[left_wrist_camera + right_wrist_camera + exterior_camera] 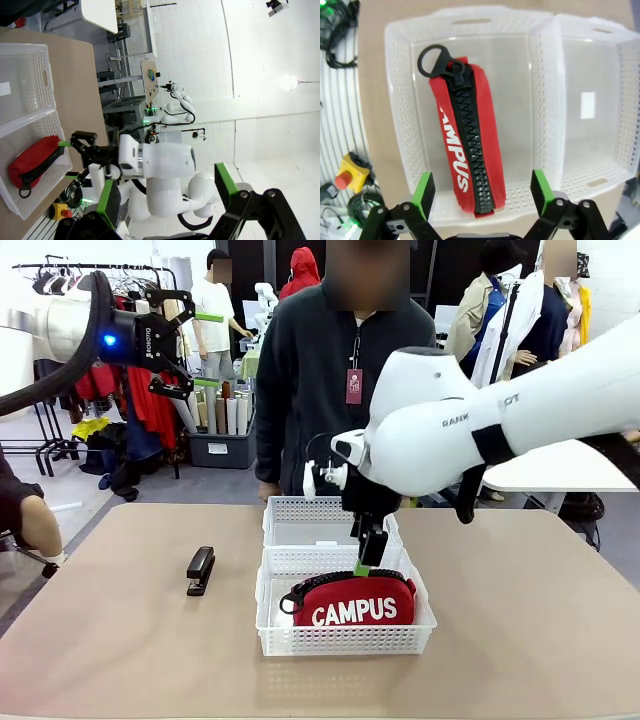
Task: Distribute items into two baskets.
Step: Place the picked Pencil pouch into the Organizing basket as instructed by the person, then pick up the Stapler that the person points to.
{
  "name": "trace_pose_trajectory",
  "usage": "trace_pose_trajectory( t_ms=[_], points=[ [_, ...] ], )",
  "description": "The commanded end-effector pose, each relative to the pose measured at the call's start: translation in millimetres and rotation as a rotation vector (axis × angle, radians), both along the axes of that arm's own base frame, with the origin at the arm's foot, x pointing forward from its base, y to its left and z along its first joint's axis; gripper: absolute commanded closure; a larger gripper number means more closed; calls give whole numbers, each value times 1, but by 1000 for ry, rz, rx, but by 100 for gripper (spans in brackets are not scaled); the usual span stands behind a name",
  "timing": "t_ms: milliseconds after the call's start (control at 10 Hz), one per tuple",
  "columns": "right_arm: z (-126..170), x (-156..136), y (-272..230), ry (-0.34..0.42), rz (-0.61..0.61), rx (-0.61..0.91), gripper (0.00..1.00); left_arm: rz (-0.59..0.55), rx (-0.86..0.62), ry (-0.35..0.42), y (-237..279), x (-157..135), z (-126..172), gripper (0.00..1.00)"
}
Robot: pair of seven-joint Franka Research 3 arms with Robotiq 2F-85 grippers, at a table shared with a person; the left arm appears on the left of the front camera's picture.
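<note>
Near basket (345, 642) & far basket (300, 508) sit mid worktop (520, 625), touching, one behind the other. Pouch (355, 605) lies in near basket. Stapler (200, 571) on worktop, left of near basket, apart from it. Person (320, 380) stands behind far edge.

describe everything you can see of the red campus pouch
The red pouch looks like soft fabric, with white CAMPUS lettering on its side. A chunky black zipper, closed, runs along its top to a black ring pull at one end. It lies lengthwise in the near basket, zipper up, resting on the basket's floor. The right gripper hangs just above it with jaws open; it does not touch the pouch.
</note>
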State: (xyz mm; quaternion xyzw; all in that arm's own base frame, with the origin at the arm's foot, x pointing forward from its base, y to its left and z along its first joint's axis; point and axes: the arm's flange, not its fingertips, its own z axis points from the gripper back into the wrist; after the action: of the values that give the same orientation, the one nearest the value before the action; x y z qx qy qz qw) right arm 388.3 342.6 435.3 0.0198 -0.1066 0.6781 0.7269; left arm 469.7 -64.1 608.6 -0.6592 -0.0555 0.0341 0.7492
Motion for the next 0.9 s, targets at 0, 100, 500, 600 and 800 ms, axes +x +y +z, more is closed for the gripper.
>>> trace_pose_trajectory(
  t_ms=[0, 100, 500, 600, 800],
  points=[
    [22, -2, -22, 17, 11, 79, 0, 1, 0, -2, 1, -1, 2, 0],
    [34, -1, -30, 21, 6, 116, 0, 1, 0, -2, 1, -1, 2, 0],
    [61, 1, -52, 29, 31, 190, 0, 1, 0, -2, 1, -1, 2, 0],
    [64, 1, -54, 24, 33, 187, 0, 1, 0, -2, 1, -1, 2, 0],
    [65, 4, -47, 15, -5, 155, 0, 1, 0, -2, 1, -1, 2, 0]
  ],
)
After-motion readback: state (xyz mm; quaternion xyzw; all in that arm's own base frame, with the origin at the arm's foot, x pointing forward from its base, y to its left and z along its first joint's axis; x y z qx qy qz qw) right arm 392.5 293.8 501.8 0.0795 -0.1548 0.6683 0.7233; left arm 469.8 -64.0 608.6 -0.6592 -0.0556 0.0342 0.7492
